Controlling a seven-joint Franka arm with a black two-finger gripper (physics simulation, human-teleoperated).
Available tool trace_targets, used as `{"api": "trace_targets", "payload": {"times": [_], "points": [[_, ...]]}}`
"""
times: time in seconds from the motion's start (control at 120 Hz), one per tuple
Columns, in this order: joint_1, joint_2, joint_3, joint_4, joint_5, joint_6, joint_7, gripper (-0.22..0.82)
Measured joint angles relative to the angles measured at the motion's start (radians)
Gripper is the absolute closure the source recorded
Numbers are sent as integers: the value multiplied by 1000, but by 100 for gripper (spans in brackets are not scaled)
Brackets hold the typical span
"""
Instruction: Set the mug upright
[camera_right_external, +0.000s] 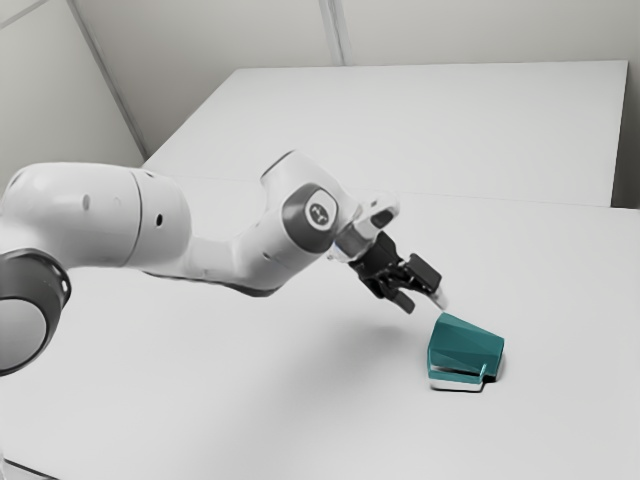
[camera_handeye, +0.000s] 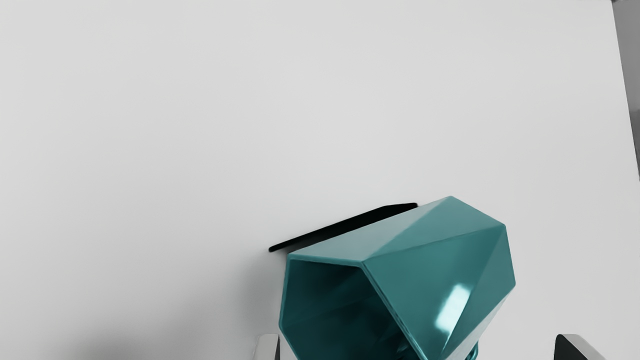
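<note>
While my gripper (camera_right_external: 424, 304) stands wide over the table (camera_right_external: 250, 400), the mug (camera_right_external: 465, 343) lies on its side near me, a dark strip (camera_handeye: 350, 225) just beside it; beyond the table stands a wall (camera_right_external: 220, 35).

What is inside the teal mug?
Through its mouth, the teal mug shows dark, faceted inner walls. Its side and the shadow hide the rest, so I can't rule out contents.

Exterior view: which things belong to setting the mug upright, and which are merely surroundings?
Part of the job:
- teal faceted mug, lying on its side
- black two-finger gripper, open

Surroundings:
- white tabletop under the mug
- pale walls behind
</note>
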Motion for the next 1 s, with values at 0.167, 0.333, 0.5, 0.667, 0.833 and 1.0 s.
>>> {"api": "trace_targets", "payload": {"times": [0.167,0.333,0.5,0.667,0.833,1.0], "points": [[-11,27,-37,-2,-58,47,24,1],[-36,46,-42,0,-98,81,41,2],[-54,56,-42,3,-110,108,53,12],[-73,59,-51,6,-114,125,62,22],[-77,59,-79,33,-111,150,66,27],[-85,57,-85,57,-91,165,58,47]]}}
